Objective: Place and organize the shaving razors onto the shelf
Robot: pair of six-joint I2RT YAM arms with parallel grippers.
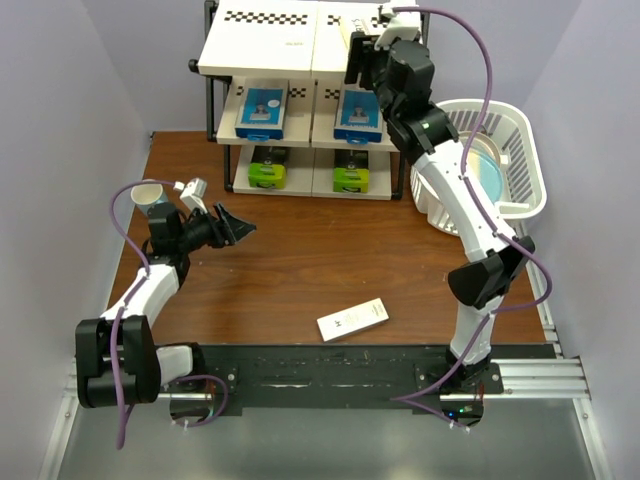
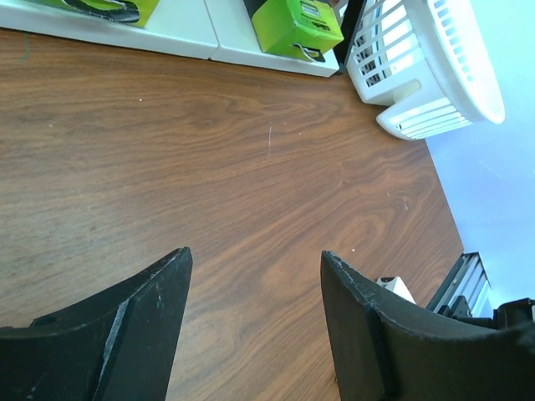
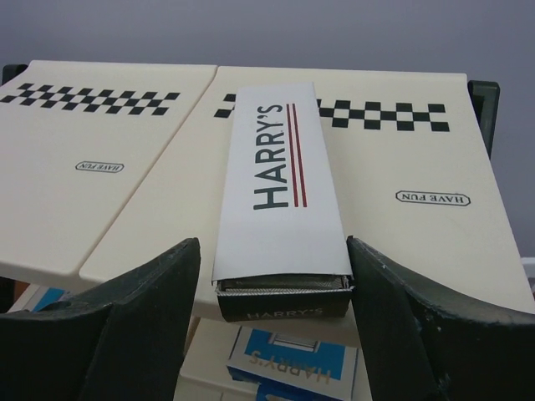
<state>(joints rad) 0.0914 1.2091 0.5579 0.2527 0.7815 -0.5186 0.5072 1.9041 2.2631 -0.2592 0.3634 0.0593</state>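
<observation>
Right gripper (image 3: 274, 242) is straddling long white "HARRY'S" carton (image 3: 280, 184) at cream "HAVE FUN" shelf (image 3: 418, 142) front edge, grip unclear; left gripper (image 2: 255, 255) is hanging spread, empty.

We see the shelf (image 1: 262, 45) far back on the desk (image 1: 300, 260), a basket (image 1: 520, 150) to its right, one razor box (image 3: 280, 192) on its top board, a loose box (image 1: 352, 319) before it

You have bright, even light from above in every view. The desk (image 1: 300, 270) shows only faint, soft shadows. Upper right in the left wrist view, the white basket (image 2: 435, 67) nearly washes out. The HARRY'S box (image 3: 280, 192) print is sharp; the right end effector (image 3: 274, 242) below it is dark, slightly soft.
</observation>
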